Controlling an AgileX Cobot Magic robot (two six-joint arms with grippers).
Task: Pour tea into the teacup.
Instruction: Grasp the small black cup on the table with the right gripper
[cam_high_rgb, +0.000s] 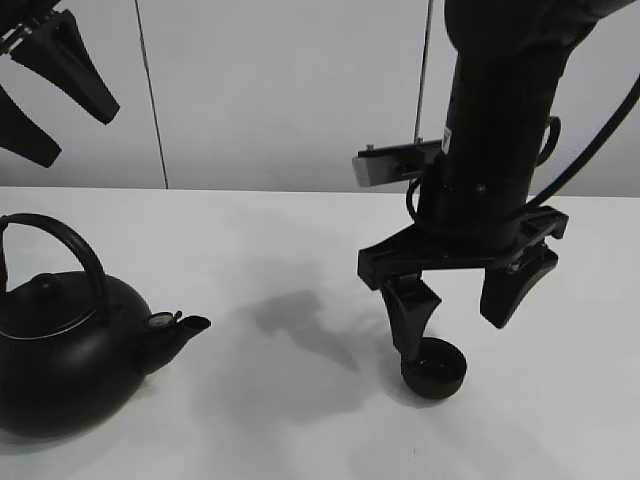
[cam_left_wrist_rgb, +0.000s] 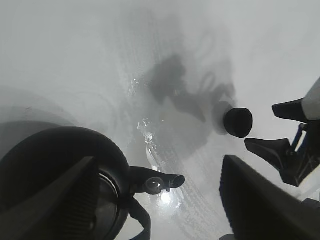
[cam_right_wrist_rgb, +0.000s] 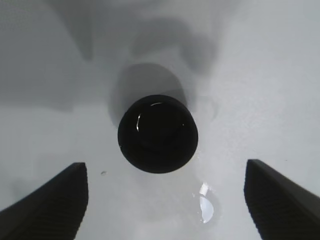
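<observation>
At the upper left of the exterior view, the left tool (cam_high_rgb: 77, 135) hangs spread wide, holding nothing. Below it, at the lower left, the black kettle (cam_high_rgb: 70, 350) stands on the white tabletop (cam_high_rgb: 250, 230), its spout pointing right. Right of centre, well apart from the kettle, the teacup (cam_high_rgb: 433, 367) sits upright on the tabletop. The right tool (cam_high_rgb: 455, 335) hovers just over the teacup, fingers spread to either side, not gripping it.

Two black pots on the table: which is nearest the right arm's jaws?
The small handleless teacup, between the right gripper's open jaws; the big kettle with the arched handle stands far left.
</observation>
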